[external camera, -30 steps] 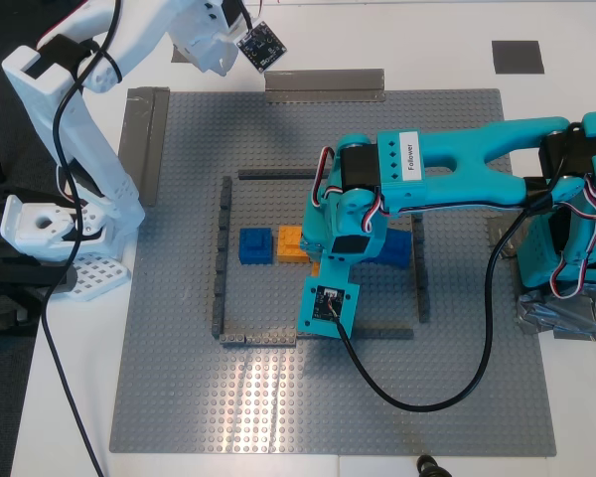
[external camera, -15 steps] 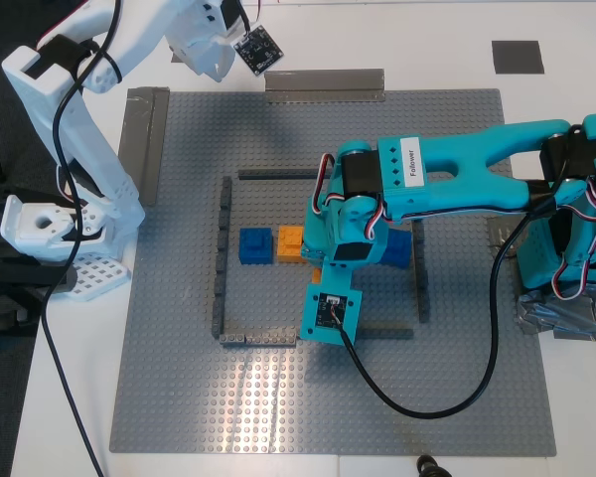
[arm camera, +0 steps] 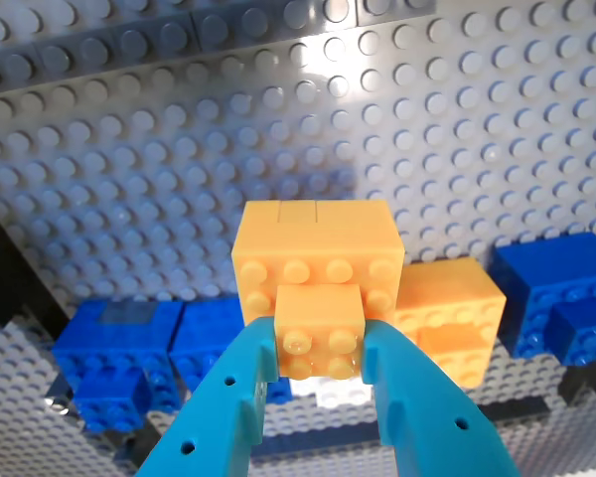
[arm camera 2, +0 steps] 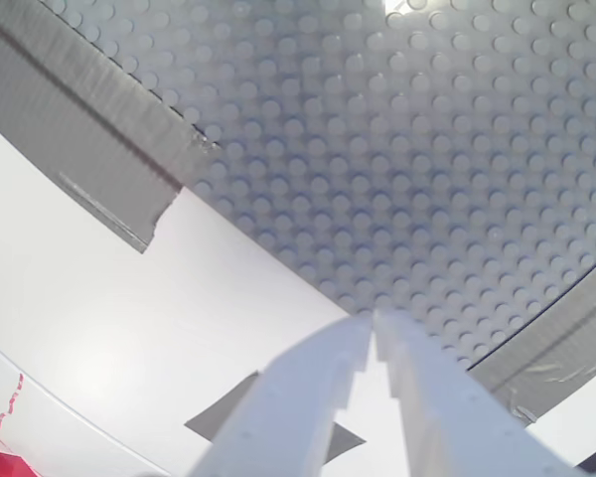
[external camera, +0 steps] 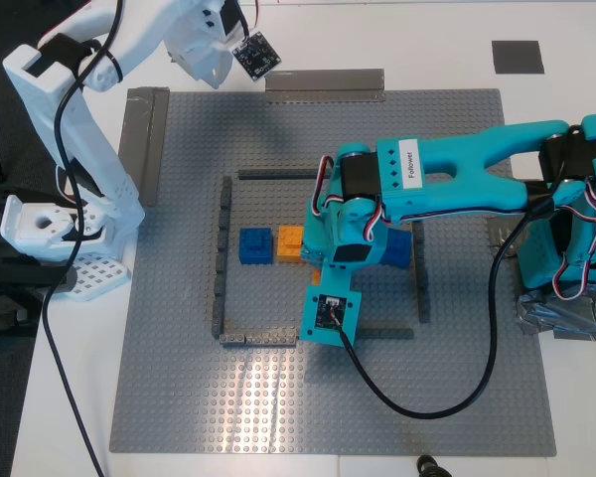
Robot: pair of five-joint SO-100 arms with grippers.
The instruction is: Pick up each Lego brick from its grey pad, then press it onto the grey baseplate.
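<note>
My first gripper [arm camera: 320, 340], on the teal arm [external camera: 427, 179], is shut on a small orange Lego brick [arm camera: 320, 313]. It holds the brick and the wider orange block [arm camera: 318, 243] joined under it up off the grey baseplate [external camera: 179, 397]. In the exterior view the arm hides those jaws. A blue brick [external camera: 256, 244] and an orange block [external camera: 291, 242] sit side by side inside the dark-grey frame [external camera: 221, 258]. My second gripper [arm camera 2: 374, 323], on the white arm [external camera: 194, 40], is shut on nothing, above the baseplate's corner and beside a grey pad [arm camera 2: 240, 415].
Another grey pad [external camera: 518, 56] lies bare at the exterior view's top right. Grey tape strips [external camera: 325, 83] hold the baseplate's edges. More blue bricks [arm camera: 129, 348] and an orange one [arm camera: 449, 308] flank the held brick. The white arm's base [external camera: 50, 229] stands at the exterior view's left.
The teal arm has shifted slightly toward the exterior view's bottom with the orange brick still held. The white arm has drifted a little toward that view's bottom.
</note>
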